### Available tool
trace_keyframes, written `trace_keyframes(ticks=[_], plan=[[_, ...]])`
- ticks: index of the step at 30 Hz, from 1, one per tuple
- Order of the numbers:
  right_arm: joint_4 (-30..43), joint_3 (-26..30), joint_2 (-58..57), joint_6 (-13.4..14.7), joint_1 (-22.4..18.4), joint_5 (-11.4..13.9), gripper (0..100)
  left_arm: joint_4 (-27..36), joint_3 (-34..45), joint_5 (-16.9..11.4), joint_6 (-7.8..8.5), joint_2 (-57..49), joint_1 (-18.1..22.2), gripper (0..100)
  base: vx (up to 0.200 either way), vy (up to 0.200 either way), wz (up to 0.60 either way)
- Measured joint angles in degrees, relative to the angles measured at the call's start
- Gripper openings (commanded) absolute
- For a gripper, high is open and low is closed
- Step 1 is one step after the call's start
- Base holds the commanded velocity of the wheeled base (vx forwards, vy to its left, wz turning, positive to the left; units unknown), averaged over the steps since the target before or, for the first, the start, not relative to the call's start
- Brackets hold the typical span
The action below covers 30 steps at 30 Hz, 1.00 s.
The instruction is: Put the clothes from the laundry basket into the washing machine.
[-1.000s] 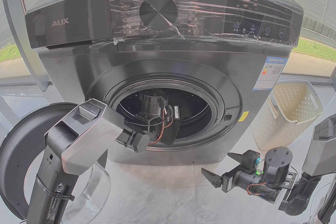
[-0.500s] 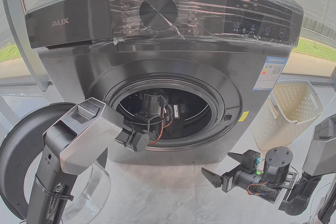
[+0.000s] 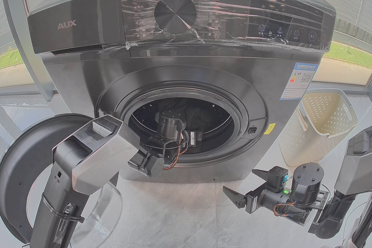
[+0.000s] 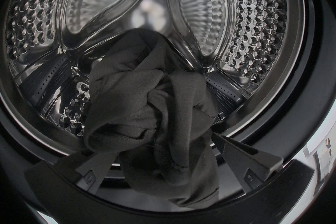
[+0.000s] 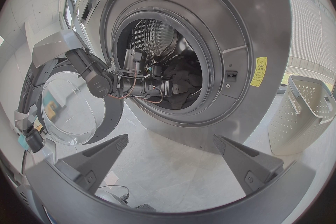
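A dark garment (image 4: 154, 112) lies bunched in the mouth of the washing machine's drum (image 4: 245, 25), behind the front lip. My left gripper (image 4: 157, 144) is at that opening, open, with the cloth lying between its spread fingers. From the head view, the left gripper (image 3: 197, 135) sits low in the round opening, with the garment (image 3: 201, 115) behind it. My right gripper (image 3: 240, 181) hangs open and empty above the floor in front of the machine. The cream laundry basket (image 3: 325, 121) stands to the machine's right.
The machine's round door (image 3: 23, 167) is swung open on the left, its glass bowl (image 5: 70, 109) facing outward. Grey floor (image 3: 186, 214) lies bare in front of the machine. The basket (image 5: 304, 112) leans close to the machine's right side.
My left arm has drawn back and dropped a little toward the drum's front lip. The dark cloth that hung under the gripper now rests in the drum. The right arm has not moved.
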Motion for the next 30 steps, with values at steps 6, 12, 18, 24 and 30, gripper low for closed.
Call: trace_keyframes(ticks=[6,12,18,24,30], plan=[[0.0,0.0,0.0,0.0,0.0,0.0,100,0.5,-2.2,0.0,0.04,2.0,0.5,0,0.0,0.0,0.0],[0.0,0.0,0.0,0.0,0.0,0.1,100,0.4,-3.2,-0.1,0.0,3.3,0.6,0,0.0,0.0,0.0],[0.0,0.0,0.0,0.0,0.0,0.0,100,-1.1,-8.3,1.1,-0.93,4.0,0.9,0,0.0,0.0,0.0],[0.0,0.0,0.0,0.0,0.0,0.0,100,-3.0,-17.1,3.9,-1.26,5.3,2.1,0,0.0,0.0,0.0],[0.0,0.0,0.0,0.0,0.0,0.0,100,-3.8,-23.4,5.8,-0.13,7.4,3.4,0,0.0,0.0,0.0]])
